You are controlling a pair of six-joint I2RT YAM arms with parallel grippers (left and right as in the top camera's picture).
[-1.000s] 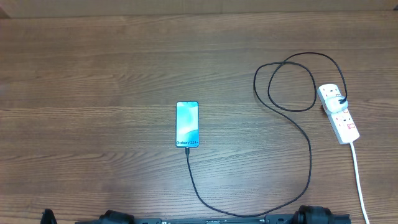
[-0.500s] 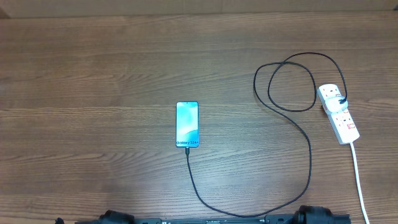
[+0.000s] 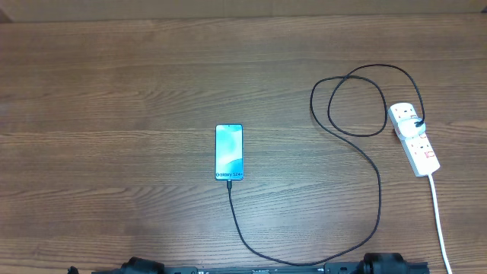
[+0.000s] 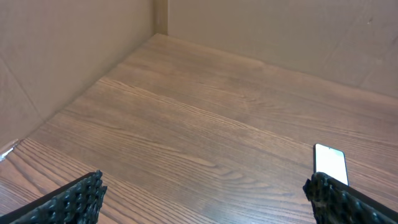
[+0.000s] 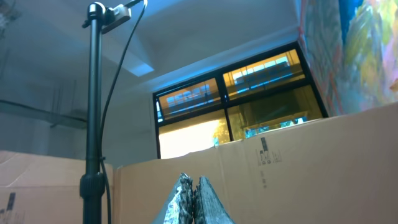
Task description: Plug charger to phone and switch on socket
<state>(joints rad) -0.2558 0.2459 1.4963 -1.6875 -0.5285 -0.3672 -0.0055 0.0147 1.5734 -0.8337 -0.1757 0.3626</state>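
The phone (image 3: 229,152) lies flat mid-table, its screen lit; it also shows in the left wrist view (image 4: 331,163). The black charger cable (image 3: 379,190) runs from the phone's near end, curves along the front edge, loops at the right and ends at the white socket strip (image 3: 415,138), where its plug sits. The cable tip meets the phone's bottom edge (image 3: 229,183). My left gripper (image 4: 202,196) is open and empty, raised and facing the wood left of the phone. My right gripper (image 5: 195,193) is shut and empty, pointing up at the room.
The socket's thick white cord (image 3: 441,224) runs to the front right edge. Cardboard walls (image 4: 74,56) ring the table at the left and back. A camera stand (image 5: 93,124) rises in front of a cardboard wall. The arm bases (image 3: 380,265) sit at the front edge.
None on the table. A dark part of the left arm at the front left edge has slipped out of the overhead view.
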